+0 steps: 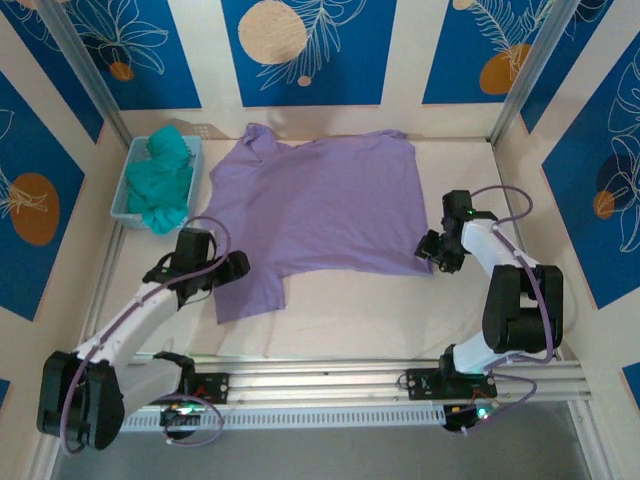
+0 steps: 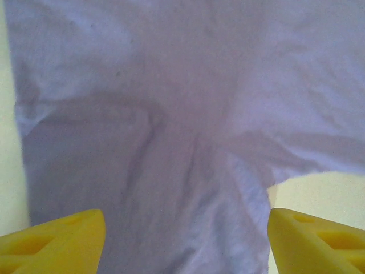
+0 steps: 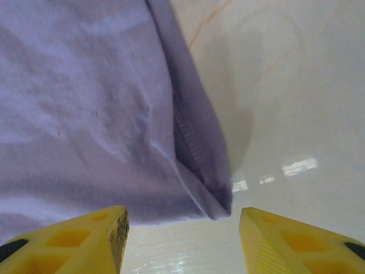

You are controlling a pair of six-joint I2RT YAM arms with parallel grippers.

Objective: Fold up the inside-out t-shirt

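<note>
One lavender t-shirt (image 1: 320, 205), spread flat.

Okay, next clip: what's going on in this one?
Two robot arms are working on a lavender t-shirt spread mostly flat on the table. The left gripper is open over the shirt's near-left part. The right gripper is open at the shirt's right-hand corner. Neither has closed on cloth, and no fold has been made yet. A teal garment lies bunched in a light blue basket at the far left.
</note>
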